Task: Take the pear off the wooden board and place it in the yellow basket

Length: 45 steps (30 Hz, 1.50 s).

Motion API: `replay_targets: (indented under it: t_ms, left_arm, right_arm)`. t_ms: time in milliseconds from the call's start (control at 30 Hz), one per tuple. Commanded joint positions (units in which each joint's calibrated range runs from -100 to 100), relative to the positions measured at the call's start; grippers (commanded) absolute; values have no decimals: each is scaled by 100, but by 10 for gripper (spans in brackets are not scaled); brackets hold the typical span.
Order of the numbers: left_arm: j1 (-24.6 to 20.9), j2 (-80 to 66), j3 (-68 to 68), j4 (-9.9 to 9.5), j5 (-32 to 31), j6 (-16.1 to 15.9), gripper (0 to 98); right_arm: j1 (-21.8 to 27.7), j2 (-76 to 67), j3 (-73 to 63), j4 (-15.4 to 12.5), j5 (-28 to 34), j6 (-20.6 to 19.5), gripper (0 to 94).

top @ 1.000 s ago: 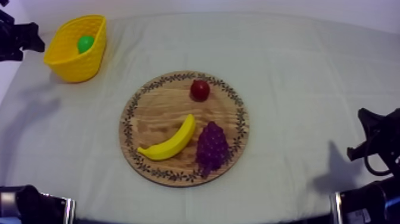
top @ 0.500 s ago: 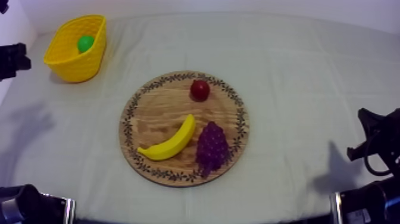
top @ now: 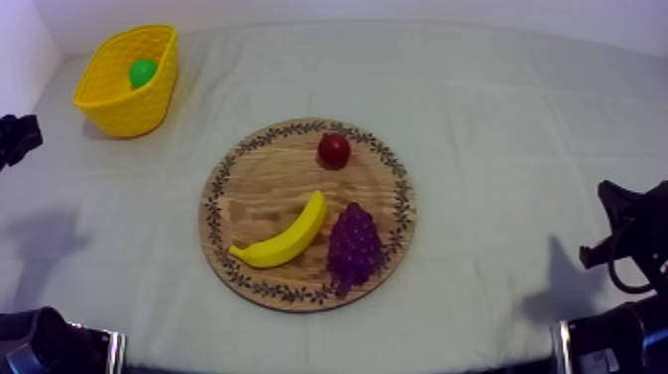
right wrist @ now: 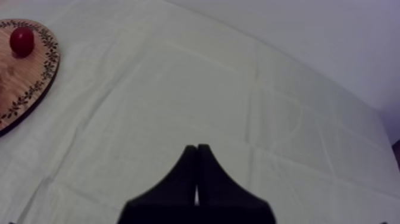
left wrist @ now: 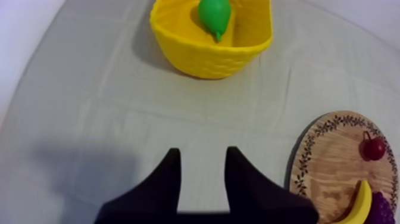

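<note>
Fingers point(left wrist: 169, 179) of my left gripper point(left wrist: 203, 152) stood apart with nothing between them, over bare cloth short of the yellow basket point(left wrist: 208, 56). The pear point(left wrist: 214, 15) lay inside that basket, off the wooden board point(top: 258, 189), where a banana point(top: 283, 237), grapes point(top: 354, 244) and a small red fruit point(top: 334, 150) sat. My right gripper point(right wrist: 197, 149) was closed on nothing, its fingers pressed together above the table point(right wrist: 238, 89).

Open cloth point(top: 517, 149) lies right of the wooden board point(top: 258, 184) | banana point(top: 283, 237), grapes point(top: 354, 244), small red fruit point(top: 333, 150) crowd its top | yellow basket point(top: 124, 107) stands well apart, far-left of it.
</note>
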Motion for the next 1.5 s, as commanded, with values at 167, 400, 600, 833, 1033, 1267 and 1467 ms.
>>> replay_targets:
  t_ms: [167,400,600,833,1033,1267,1467]
  left_arm:
    - [25,-985,770,165,-465,-118,176]
    - [71,-1815,1492,290,-995,-205,99]
    - [91,-2318,1994,312,-1388,-325,31]
    - [115,-2800,2602,333,-1857,-478,3]
    - [126,-3232,3341,340,-2505,-633,1]
    - [192,-3647,3948,220,-3194,-810,1]
    - [206,-3935,4123,-149,-3260,-456,1]
  right_arm:
    - [-2,-3,-2,0,2,-1,4]
    - [-2,-3,-2,0,2,-3,4]
    - [-2,-3,-2,0,2,-2,4]
    - [-2,-3,-2,0,2,2,4]
    - [-2,-3,-2,0,2,2,4]
    - [-2,-3,-2,0,2,2,4]
    - [-2,-3,-2,0,2,2,4]
